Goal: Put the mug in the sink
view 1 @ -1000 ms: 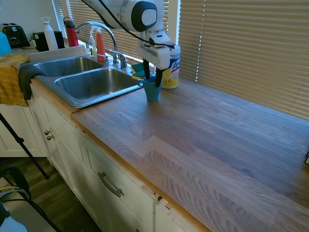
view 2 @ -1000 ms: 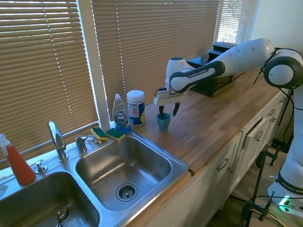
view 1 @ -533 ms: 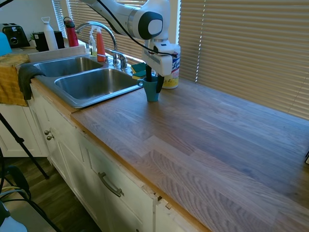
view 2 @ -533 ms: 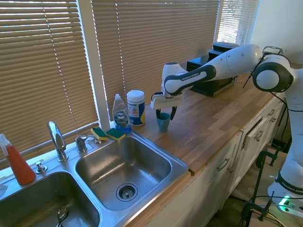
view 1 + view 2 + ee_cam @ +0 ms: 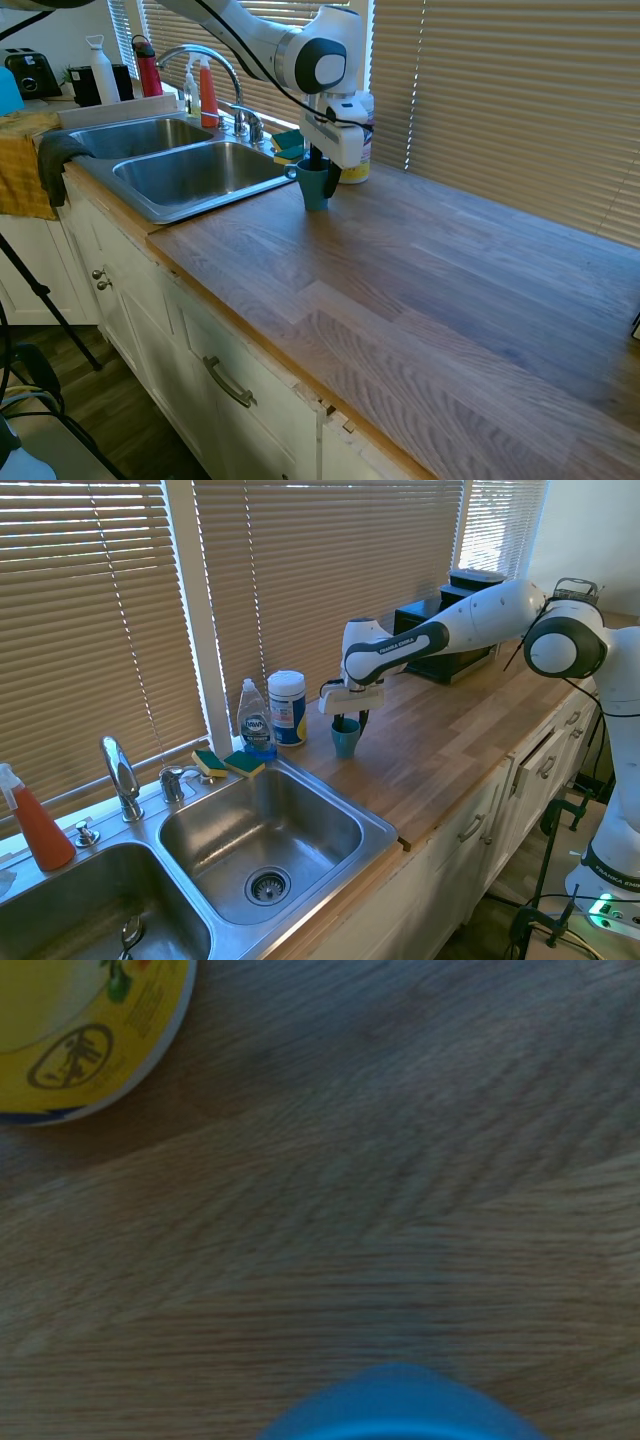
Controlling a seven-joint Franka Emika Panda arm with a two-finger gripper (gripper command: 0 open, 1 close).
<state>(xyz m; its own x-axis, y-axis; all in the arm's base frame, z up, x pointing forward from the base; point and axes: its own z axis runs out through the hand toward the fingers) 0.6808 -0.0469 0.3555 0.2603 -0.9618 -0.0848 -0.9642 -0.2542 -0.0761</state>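
Tool (image 5: 320,178) is sitting low over the mug (image 5: 314,188), one finger dipping inside the rim and the other outside the wall, so I am reading it as straddling the wall; whether it is already clenching I cannot tell from either wide view. That mug is standing upright on the counter (image 5: 430,290), just above centre of the first exterior frame, near the right-hand edge of the sink (image 5: 262,845) but not in it. Just behind it is standing the white canister (image 5: 287,707), with the dish soap bottle (image 5: 255,720) and sponges (image 5: 229,763) toward the faucet. So I am judging the task barely begun: grasp, lift, carry and lowering into a basin are all remaining.
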